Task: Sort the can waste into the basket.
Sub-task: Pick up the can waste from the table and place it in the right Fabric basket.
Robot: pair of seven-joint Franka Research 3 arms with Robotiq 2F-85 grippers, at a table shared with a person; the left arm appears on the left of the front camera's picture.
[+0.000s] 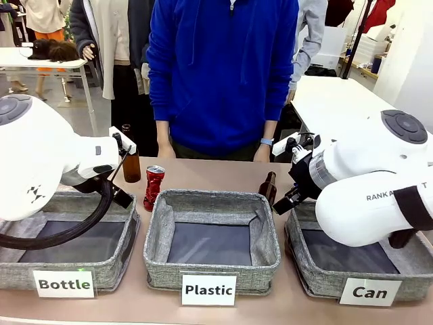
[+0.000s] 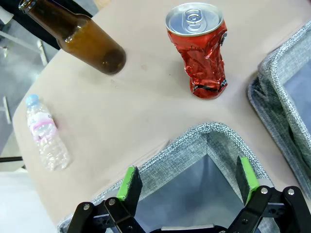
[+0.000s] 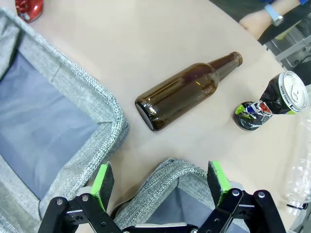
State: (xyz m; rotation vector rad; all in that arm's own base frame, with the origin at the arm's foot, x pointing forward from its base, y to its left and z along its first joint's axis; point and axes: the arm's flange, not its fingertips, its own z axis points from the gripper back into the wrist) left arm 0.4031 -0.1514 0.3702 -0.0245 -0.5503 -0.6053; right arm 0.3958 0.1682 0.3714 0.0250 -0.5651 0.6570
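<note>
- Now shows the left gripper (image 2: 188, 174) at bottom centre of the left wrist view, jaws apart and empty, above a corner of the Bottle basket (image 2: 194, 133).
- Places the red can (image 2: 201, 53) upright on the table (image 2: 136, 111) at upper centre of that view, just beyond the basket corner, outside every basket.
- Shows the right gripper (image 3: 160, 174) at bottom centre of the right wrist view, jaws apart too, holding nothing.
- Puts the dark can (image 3: 269, 104) at the right of that view, on the table near a brown bottle (image 3: 187, 90) lying on its side.
- Finds the Can basket (image 1: 314, 277) at lower right of the front view, beneath the right arm (image 1: 365, 196).
</note>
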